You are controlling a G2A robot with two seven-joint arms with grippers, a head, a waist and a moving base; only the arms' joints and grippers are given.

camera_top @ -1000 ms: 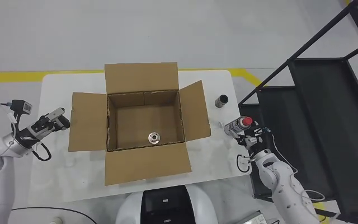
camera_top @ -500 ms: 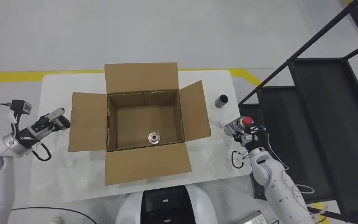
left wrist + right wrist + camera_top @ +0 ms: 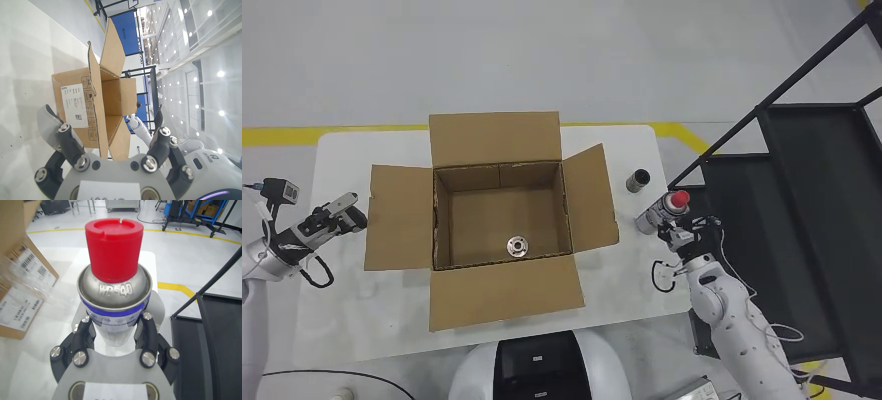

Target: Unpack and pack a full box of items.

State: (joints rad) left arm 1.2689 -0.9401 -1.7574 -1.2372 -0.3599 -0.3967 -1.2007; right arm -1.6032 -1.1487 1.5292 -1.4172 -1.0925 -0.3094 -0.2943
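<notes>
"Where is the spray can (image 3: 660, 213)?"

"In the right gripper (image 3: 669, 226). Its fingers are clamped on the can's body, over the right edge of the table (image 3: 362, 320), and the red cap points toward the black rack (image 3: 802, 200). A small dark cylinder (image 3: 638, 180) stands on the table near it."

"And the other arm?"

"The left gripper (image 3: 342, 210) hangs at the table's left edge. Its fingers are spread wide and face the box's labelled side."

"And the box (image 3: 500, 215) itself?"

"It sits mid-table with all four flaps folded out. One round metal part (image 3: 515, 244) lies on its floor, toward the near wall."
</notes>
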